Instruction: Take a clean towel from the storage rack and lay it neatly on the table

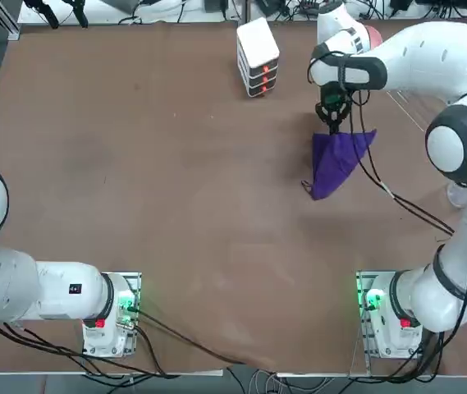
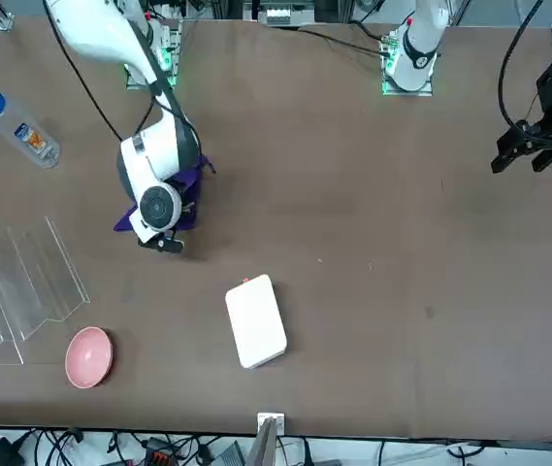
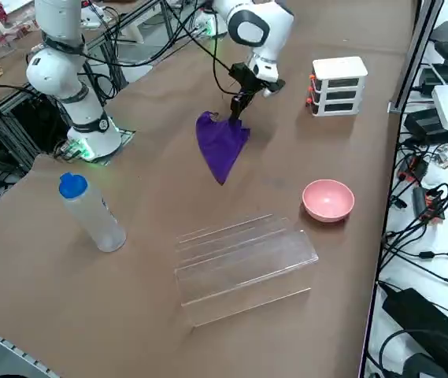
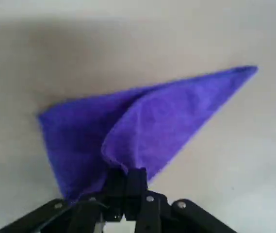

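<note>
towel point(image 1: 338, 160) dark purple, hangs from right gripper point(image 1: 332, 116), fingers pinching one corner; lower tip near or on counter point(image 1: 135, 164), cannot tell which. storage rack point(image 3: 243, 264) clear plastic, no cloth in slots, near counter's right edge. pink bowl point(image 3: 328, 199) nothing inside, beside rack. bottle point(image 3: 91, 213) upright, blue cap. white drawer box point(image 1: 258, 56) near far edge. wide bare counter on left of towel.

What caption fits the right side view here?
Right gripper, jaws shut on one corner of the purple towel, dangles it over the table, away from the clear storage rack.
</note>
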Tool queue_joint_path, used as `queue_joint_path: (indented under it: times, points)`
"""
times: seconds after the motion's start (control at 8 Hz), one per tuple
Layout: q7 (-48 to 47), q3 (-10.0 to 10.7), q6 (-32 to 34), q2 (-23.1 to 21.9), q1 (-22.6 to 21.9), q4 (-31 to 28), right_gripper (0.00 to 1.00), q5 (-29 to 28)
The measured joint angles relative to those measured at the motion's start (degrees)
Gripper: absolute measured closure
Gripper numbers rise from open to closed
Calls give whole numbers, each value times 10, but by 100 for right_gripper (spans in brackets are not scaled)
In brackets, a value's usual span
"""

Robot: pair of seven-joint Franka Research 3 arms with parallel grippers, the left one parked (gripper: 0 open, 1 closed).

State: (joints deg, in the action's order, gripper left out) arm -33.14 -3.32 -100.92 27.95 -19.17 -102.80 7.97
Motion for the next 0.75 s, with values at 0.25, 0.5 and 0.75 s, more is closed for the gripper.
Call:
queue_joint_path:
  times: [0.25, 0.5, 0.75]
  points:
    - [22, 2, 32, -15, 16, -45, 98, 0]
    - [61, 4, 38, -52, 43, -112, 98, 1]
    - [109, 6, 86, -92, 82, -165, 98, 27]
